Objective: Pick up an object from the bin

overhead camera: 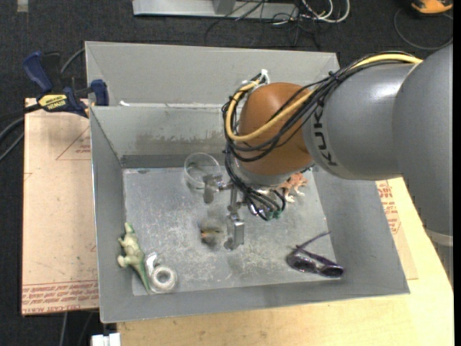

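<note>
"What are the fingers doing?"

"The gripper (222, 213) has its two fingers spread apart, low over the middle of the bin (108, 193); a small brown lump (211, 235) lies on the floor just left of the near finger."

"And the arm?"

"It reaches in from the right, with its orange cover (270, 132) tipped down; a clear cup (200, 168) sits by the far finger; a green dinosaur (132, 251) and purple sunglasses (315, 264) lie well apart, with open floor between."
</note>
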You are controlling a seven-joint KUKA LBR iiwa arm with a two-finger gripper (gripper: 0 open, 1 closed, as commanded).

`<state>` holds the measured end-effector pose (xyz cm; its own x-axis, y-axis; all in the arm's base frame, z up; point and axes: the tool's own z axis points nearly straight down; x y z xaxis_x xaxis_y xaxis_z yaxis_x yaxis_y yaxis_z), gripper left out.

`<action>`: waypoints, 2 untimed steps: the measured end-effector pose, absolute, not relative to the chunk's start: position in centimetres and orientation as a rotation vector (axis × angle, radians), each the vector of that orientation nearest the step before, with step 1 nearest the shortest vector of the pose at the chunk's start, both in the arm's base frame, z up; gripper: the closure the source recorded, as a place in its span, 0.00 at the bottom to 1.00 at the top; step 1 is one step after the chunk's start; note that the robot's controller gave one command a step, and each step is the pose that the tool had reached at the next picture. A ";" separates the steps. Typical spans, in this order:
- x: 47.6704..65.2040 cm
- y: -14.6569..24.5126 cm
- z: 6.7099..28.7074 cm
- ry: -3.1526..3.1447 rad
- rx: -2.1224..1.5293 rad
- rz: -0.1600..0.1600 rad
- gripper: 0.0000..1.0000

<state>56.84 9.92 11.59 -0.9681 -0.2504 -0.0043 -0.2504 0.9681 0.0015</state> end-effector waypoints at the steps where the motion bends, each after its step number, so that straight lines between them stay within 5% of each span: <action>1: 56.5 10.5 7.4 3.135 -0.264 0.005 0.00; 2: 55.7 9.9 7.0 3.090 -0.529 0.004 0.00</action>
